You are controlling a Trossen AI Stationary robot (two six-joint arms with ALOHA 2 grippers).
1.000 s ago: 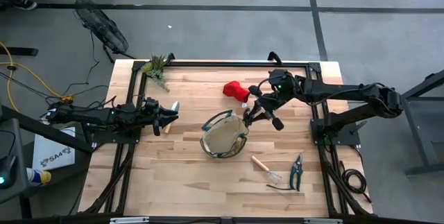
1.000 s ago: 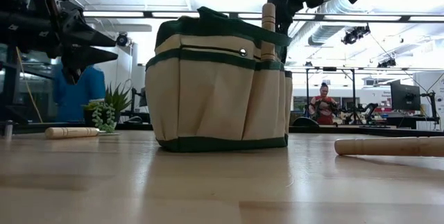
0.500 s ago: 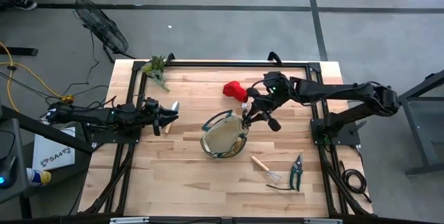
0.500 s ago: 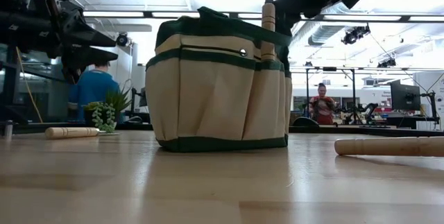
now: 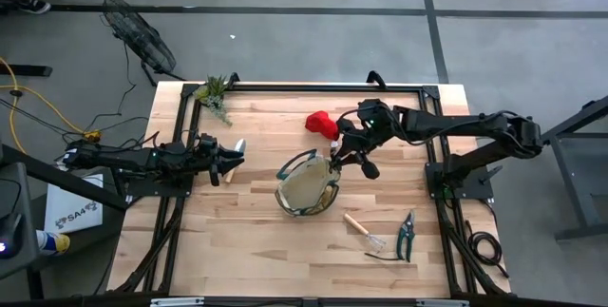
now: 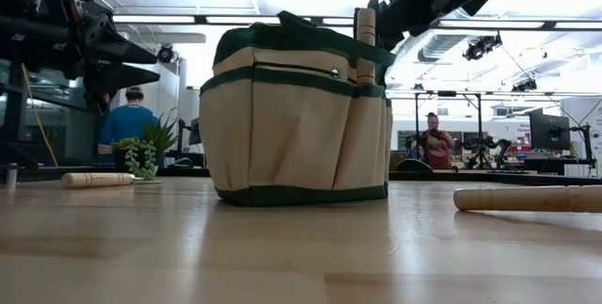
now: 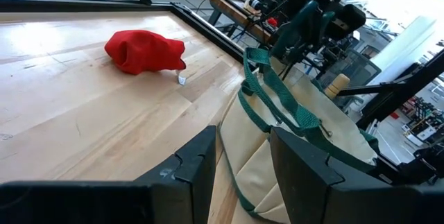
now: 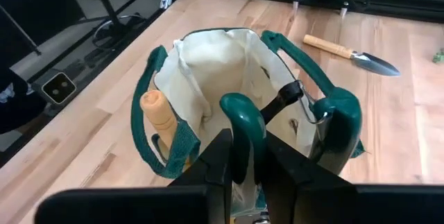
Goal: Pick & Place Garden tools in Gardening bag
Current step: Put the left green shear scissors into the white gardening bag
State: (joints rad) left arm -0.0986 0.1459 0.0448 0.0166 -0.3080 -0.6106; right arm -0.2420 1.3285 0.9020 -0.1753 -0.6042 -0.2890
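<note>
One tool stowed: wooden-handled trowel (image 8: 157,112) upright in a pocket of the gardening bag (image 5: 306,185).
In hand: green-handled pruner (image 8: 291,116), over the bag mouth, long axis pointing down into it.
Right gripper (image 8: 241,156): clamped on one pruner handle.
Left gripper (image 5: 231,154): parted, empty, beside second trowel (image 8: 350,53).
Left out: red glove (image 5: 322,124), wire rake (image 5: 364,232), second pruner (image 5: 406,236).

High cam straight down on whole desk (image 5: 256,240); low cam desk-level, facing bag (image 6: 296,116); both wrist cams close, sharing that bag at lower right in the left one, centre in the right.
</note>
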